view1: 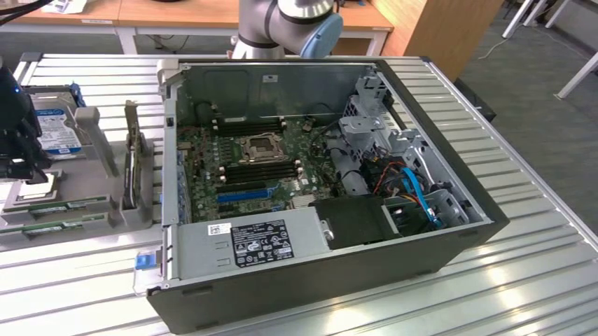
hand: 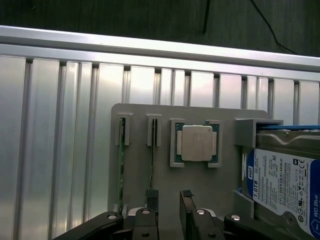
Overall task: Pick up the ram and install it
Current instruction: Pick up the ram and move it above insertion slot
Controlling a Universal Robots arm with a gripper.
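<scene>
**Claw (hand: pixel 169 197) partly open over holder (hand: pixel 225 120)**

Its jaws stand partly open and hold nothing. Two ram sticks stand on edge in the grey holder's slots. The ram (hand: pixel 152 167) nearer the CPU (hand: pixel 197 142) ends just under one fingertip (hand: pixel 151 196); whether they touch is unclear. The second stick (hand: pixel 120 165) sits beside it. The case (view1: pixel 309 290) lies to the exterior view's right of the holder.

Ram (view1: pixel 58 207) in tray (view1: pixel 86 176) beside case (view1: pixel 309 294)
</scene>
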